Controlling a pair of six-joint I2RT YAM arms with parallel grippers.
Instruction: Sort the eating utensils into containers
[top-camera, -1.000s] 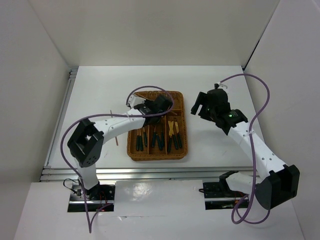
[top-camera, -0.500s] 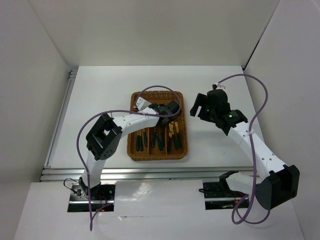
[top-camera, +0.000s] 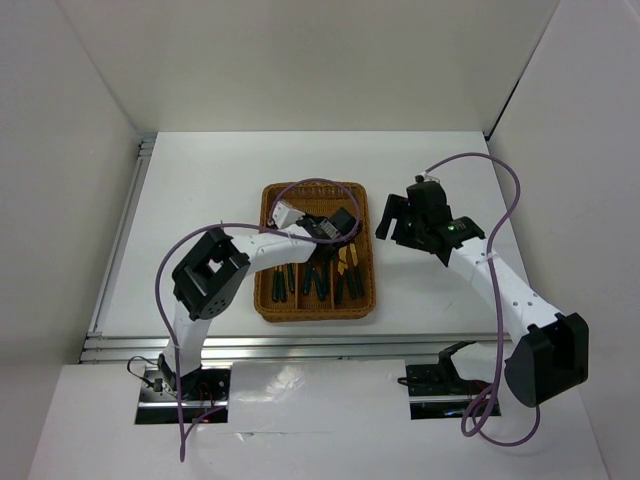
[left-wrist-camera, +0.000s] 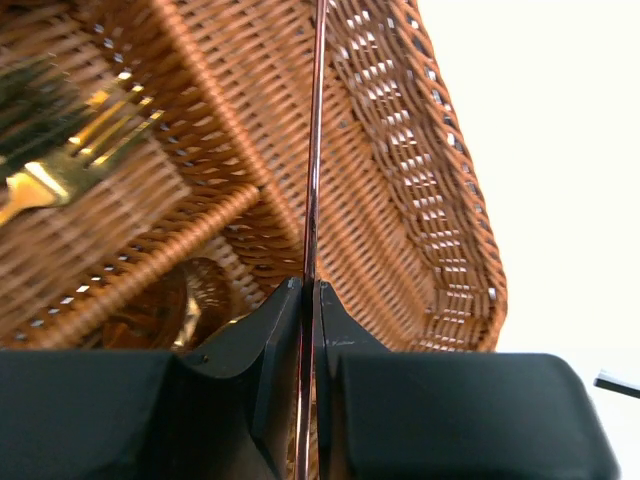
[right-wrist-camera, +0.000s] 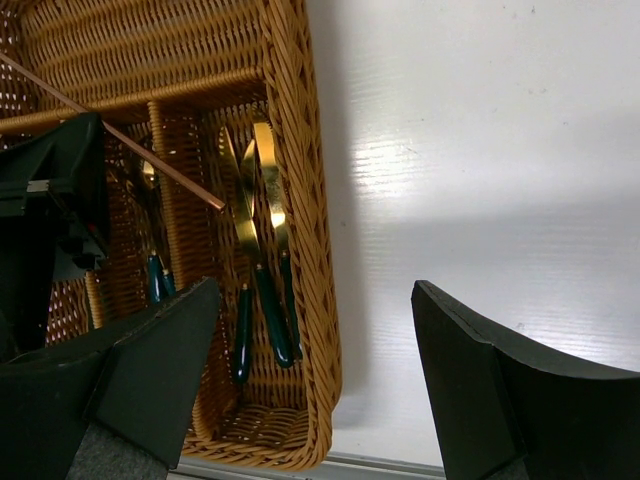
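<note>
The brown wicker tray (top-camera: 316, 315) lies mid-table. Green-handled, gold-headed cutlery (top-camera: 318, 280) lies in its long slots; knives (right-wrist-camera: 262, 240) fill the right slot. My left gripper (top-camera: 338, 224) is over the tray's far right part, shut on a thin copper chopstick (left-wrist-camera: 312, 180) that sticks out past the fingertips over the wicker floor. In the left wrist view the gripper (left-wrist-camera: 308, 300) pinches it tight. The same chopstick (right-wrist-camera: 120, 135) slants over the tray in the right wrist view. My right gripper (top-camera: 393, 222) hovers open and empty by the tray's right wall (right-wrist-camera: 300, 200).
Gold fork heads (left-wrist-camera: 60, 170) lie blurred in a slot to the left of the held chopstick. The tray's woven rim (left-wrist-camera: 440, 200) curves round at the right, with bare white table (right-wrist-camera: 480, 180) beyond it. White walls enclose the table on three sides.
My left arm has swung its gripper rightward over the tray with the chopstick, its elbow moving right too. My right gripper has shifted slightly left toward the tray.
</note>
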